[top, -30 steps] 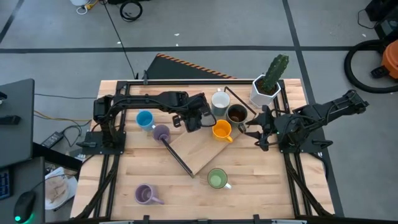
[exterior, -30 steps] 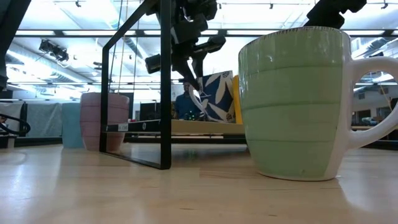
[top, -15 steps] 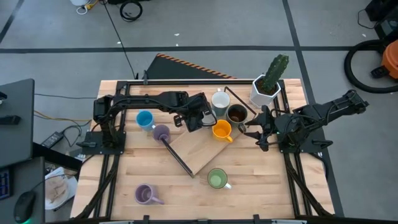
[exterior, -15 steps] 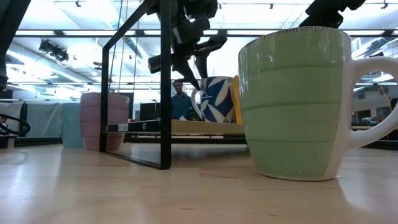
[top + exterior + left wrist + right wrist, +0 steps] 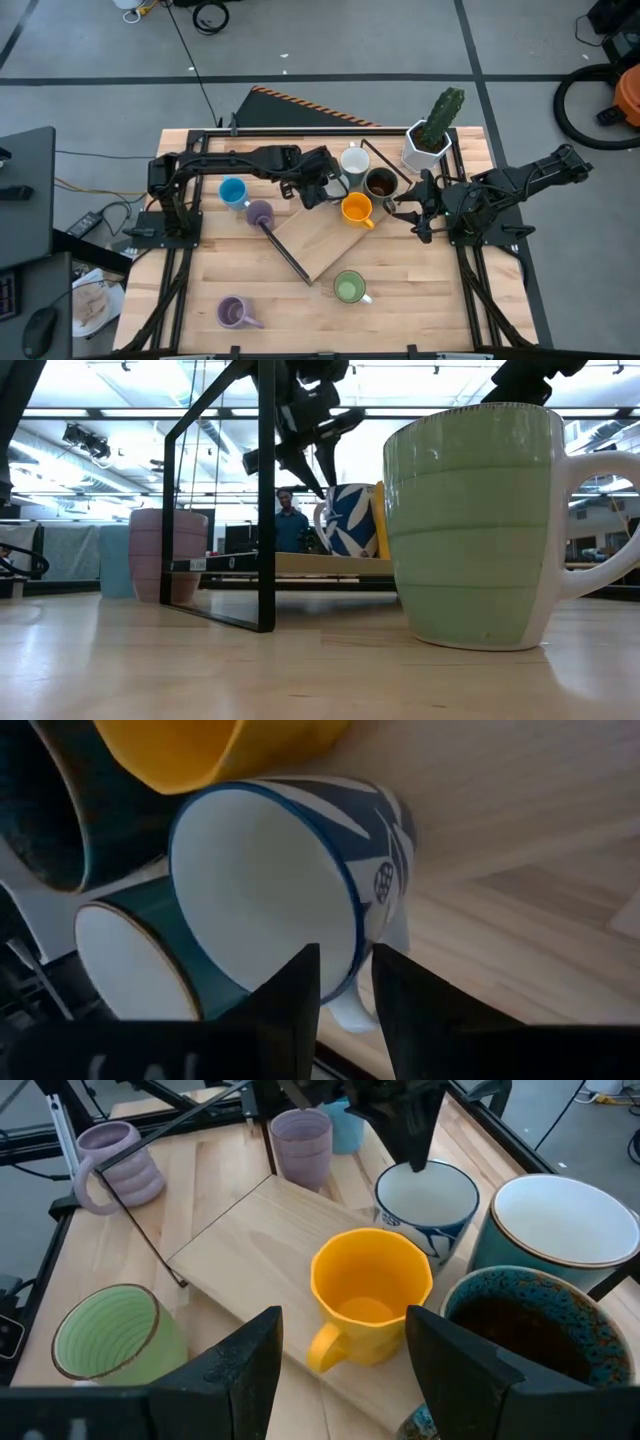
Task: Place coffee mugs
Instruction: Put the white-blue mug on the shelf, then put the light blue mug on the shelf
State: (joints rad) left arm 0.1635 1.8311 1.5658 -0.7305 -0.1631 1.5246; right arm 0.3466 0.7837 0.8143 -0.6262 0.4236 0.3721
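You have a crowded spot on the tabletop (image 5: 420,300): on the pale wooden board (image 5: 320,238) stand the orange mug (image 5: 356,210), the dark brown mug (image 5: 380,183), a white mug with a teal outside (image 5: 354,162) and a white mug with a blue leaf pattern (image 5: 425,1205), all packed close together, with a thin black frame (image 5: 262,500) edging the board. The white angular pot with the cactus (image 5: 432,130) stands just behind them, near the right arm. Off the board, the blue mug (image 5: 232,192) and a lilac mug (image 5: 260,213) sit side by side near the left arm's base, the green mug (image 5: 349,288) stands alone toward the front, and a second lilac mug (image 5: 232,313) is at the front left. No writing or label can be read on any of them. Your left end effector (image 5: 345,982) hangs over the blue-patterned mug, its fingers a little apart astride the rim by the handle, gripping nothing. Your right end effector (image 5: 340,1355) waits beside the orange and dark brown mugs, fingers spread wide and empty.
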